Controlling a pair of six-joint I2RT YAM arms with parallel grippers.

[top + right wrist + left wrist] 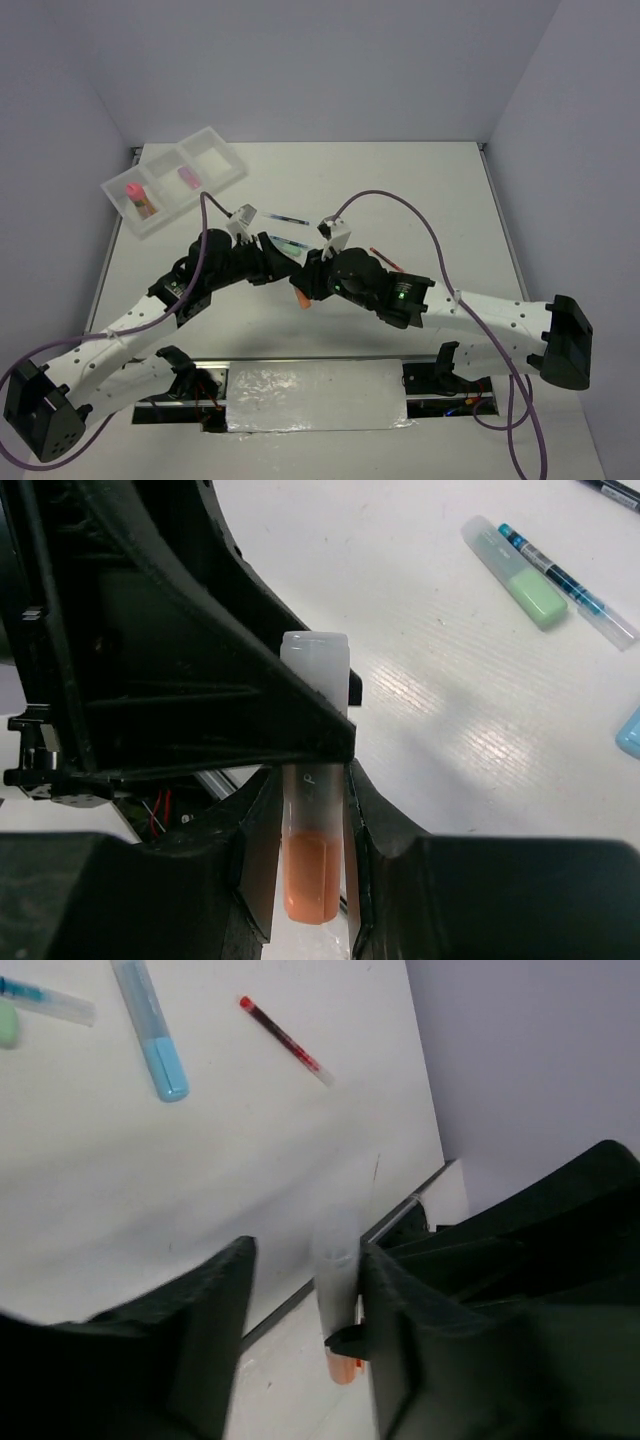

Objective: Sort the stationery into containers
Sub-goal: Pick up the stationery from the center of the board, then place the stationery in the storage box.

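- Right end effector (308,802) is pinching the orange marker (312,875), which sits in the gap of the wide-spread left end effector (308,1260). Looks like a handoff to me.
- Tray (170,217), well beyond the left end effector, holds the pink cylinder (134,189) and lilac marker (185,177).
- Left to sort, on the bench (430,200) past both: blue marker (152,1035), green marker (515,575), red pen (287,1042), dark-blue pen (285,217).

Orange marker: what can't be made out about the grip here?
- Top view: orange marker mostly hidden under both wrists; grip unseen.
- Left wrist view: marker blurred; contact with left gripper unclear.
- Right wrist view: left gripper's finger covers the marker's middle, above the right gripper.
- Top view: tray contents too small.
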